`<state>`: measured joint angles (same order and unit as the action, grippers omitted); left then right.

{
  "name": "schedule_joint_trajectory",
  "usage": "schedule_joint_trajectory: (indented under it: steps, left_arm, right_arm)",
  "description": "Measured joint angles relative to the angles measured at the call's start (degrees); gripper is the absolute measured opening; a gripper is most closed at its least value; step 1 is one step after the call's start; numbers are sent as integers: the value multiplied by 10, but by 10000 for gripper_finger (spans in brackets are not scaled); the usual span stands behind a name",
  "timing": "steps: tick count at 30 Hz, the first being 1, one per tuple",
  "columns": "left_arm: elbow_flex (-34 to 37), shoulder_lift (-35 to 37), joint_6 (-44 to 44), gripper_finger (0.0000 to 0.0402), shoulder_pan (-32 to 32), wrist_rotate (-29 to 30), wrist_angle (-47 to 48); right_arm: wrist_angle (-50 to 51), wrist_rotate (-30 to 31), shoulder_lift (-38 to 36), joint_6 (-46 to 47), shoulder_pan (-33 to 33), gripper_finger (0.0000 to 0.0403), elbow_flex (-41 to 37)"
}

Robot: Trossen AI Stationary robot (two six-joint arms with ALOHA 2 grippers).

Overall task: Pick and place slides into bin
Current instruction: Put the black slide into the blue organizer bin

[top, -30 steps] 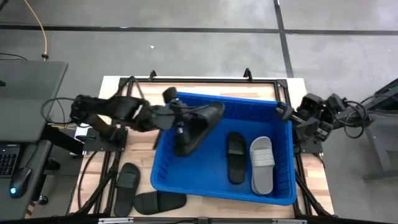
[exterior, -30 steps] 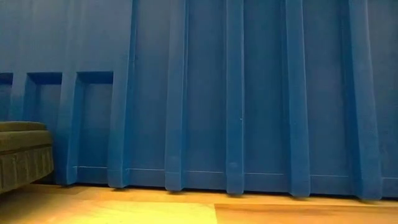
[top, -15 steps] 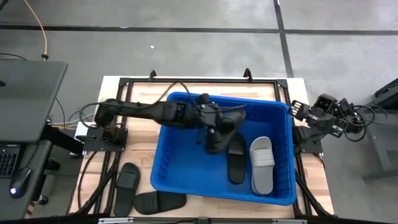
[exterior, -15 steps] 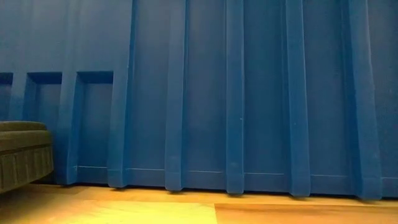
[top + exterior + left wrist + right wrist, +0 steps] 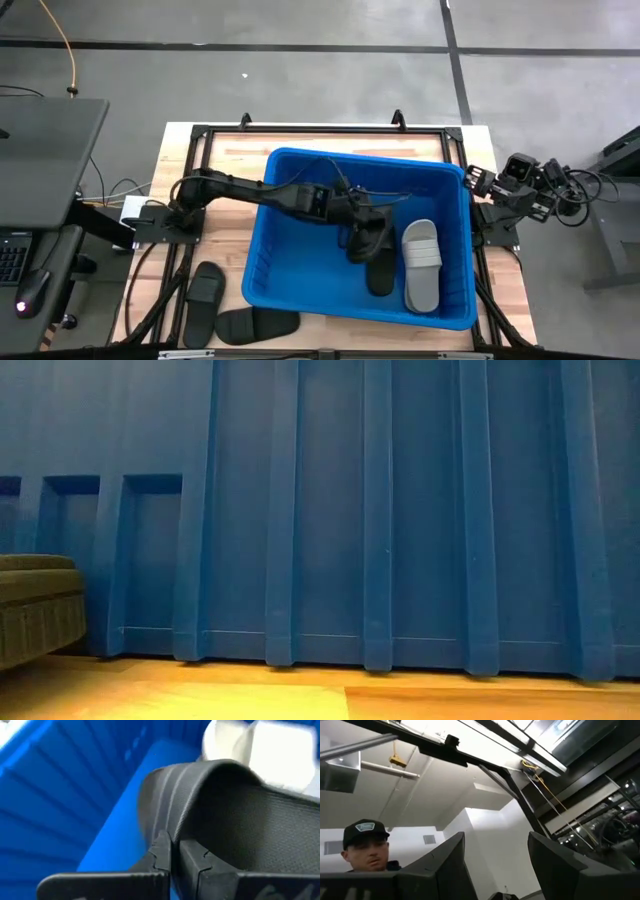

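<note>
Overhead and wrist views of a two-arm sorting station, read from the near edge of the surface outward.

Near edge, about 7 o'clock from the bin: two black slides lie on the wooden surface (image 5: 500, 300) outside the tub, one (image 5: 205, 288) lengthwise and the other (image 5: 257, 323) crosswise just beside it. Neither is touched by an arm, so these are judged to be the work that remains.

Centre: the bin (image 5: 300, 262) is a large blue ribbed tub that takes up most of the surface. On its floor, toward 3 o'clock, a light grey slide (image 5: 420, 262) lies flat, with a black slide (image 5: 380, 275) just beside it; both count as placed.

The left gripper (image 5: 358, 215) reaches from 9 o'clock over the rim to the middle of the tub. Its fingers (image 5: 161, 854) are pressed together on the edge of a third black slide (image 5: 240, 815), which hangs low inside the bin, partly over the black slide on the floor. Whether it rests on that slide cannot be told. This slide is judged to be in delivery and not yet released.

Far right, at 3 o'clock beyond the bin's rim: the right gripper (image 5: 495, 865) is spread, holds nothing and points up toward the ceiling.

Surroundings: a black metal frame borders the surface; grey floor with dark seams lies beyond; a dark desk with a keyboard stands at 9 o'clock. A person in a dark cap shows in the right wrist view.
</note>
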<state>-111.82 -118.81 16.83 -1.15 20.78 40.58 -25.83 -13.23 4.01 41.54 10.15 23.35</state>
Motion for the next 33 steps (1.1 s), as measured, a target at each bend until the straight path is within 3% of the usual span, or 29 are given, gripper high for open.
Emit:
schedule_joint_trajectory:
  steps: [3,10,23,27,33]
  left_arm:
    - [-2,-11,27,1,-4,13,-12]
    - [1,-37,55,1,-9,-24,-12]
    - [-2,-90,32,1,-7,-9,-112]
    - [-2,-89,1,1,-10,-14,-90]
    - [-14,-74,-24,1,-15,46,-20]
  right_arm:
    - [17,-1,0,2,0,206,0]
    - [28,-1,-1,5,0,207,0]
    - [55,-3,1,10,0,206,0]
    - [63,-3,1,19,0,206,0]
    - [79,-3,1,16,0,207,0]
